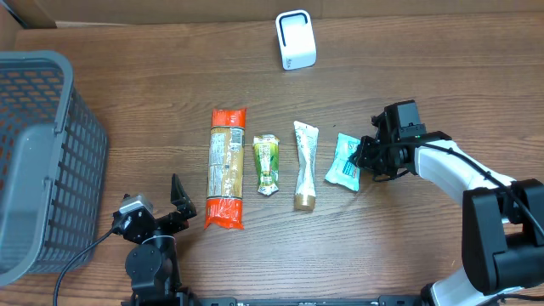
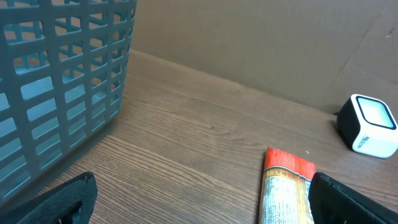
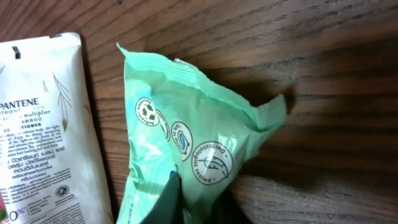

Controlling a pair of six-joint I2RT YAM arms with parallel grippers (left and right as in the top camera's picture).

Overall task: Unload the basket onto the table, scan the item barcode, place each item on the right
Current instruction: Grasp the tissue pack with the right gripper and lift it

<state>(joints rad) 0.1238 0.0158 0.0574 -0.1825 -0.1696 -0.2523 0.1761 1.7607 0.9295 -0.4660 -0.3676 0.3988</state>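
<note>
Right hand (image 1: 367, 157) is clamped shut on the near edge of the green pouch (image 1: 344, 161), jaws pinched tight on the film. The right wrist view shows this close up: dark fingertips bite the pouch's lower end and the film is crumpled and peaked above them. The overhead shows only the hand touching the pouch's edge. The pouch lies on the worktop (image 1: 408, 76) right at the hand. Just past the pouch, away from the hand, is the Pantene sachet (image 1: 305, 166). The wrist view reads "PANTENE", "multiplier" and part of "BAMBOO" on it; overhead the print is unreadable. The pouch carries three round seal logos, the largest reading in part "Dermatolog". Further out from the right hand is a small green sachet (image 1: 266, 164), then a long orange pack (image 1: 226, 167), text illegible. The white scanner (image 1: 295, 39) stands well ahead of the right hand, off toward the left arm's side. Left hand (image 1: 166, 212) is spread fully wide and holds nothing. Its wrist view shows both fingers at the frame corners, the orange pack's top end just ahead between them, the basket (image 1: 42, 161) to its left, the scanner far ahead to its right.
</note>
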